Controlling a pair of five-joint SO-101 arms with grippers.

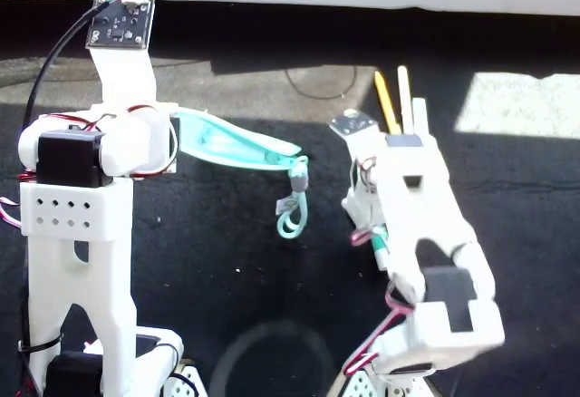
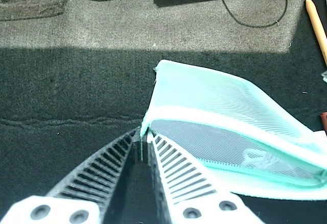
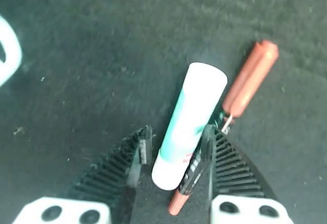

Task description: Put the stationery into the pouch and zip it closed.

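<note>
Left side: grips the mint mesh pouch (image 2: 230, 132) at one corner, with the fingers (image 2: 171, 157) of the left gripper (image 2: 143, 138) pressed together on the edge of the fabric. Holds it stretched out sideways over the bench (image 1: 227, 270), long side toward the other arm. At the far end, a looped zip cord (image 1: 292, 208) hanging down from the pouch. Not possible to tell whether the lower edge of the pouch touches the dark felt.

Right side: hovers low over the bench with the right gripper (image 3: 173, 142), fingers spread apart. Straddles a white-and-teal tube (image 3: 191, 114) lying flat on the felt, with its near end between the two fingers, close against one of them and with a clear gap to the other. Not pinching it. Covers with that nearer finger the middle part of a red-brown pen (image 3: 250, 81), which lies just beside the tube, almost parallel to it, on the side away from the gap.

Both tube and pen outside the pouch, well apart from it.

Farther back on the bench, beyond the right arm: a yellow pencil (image 1: 387, 102) and a pale pencil (image 1: 404, 96) side by side, near a thin black cable (image 1: 317, 84) curled on the felt.
</note>
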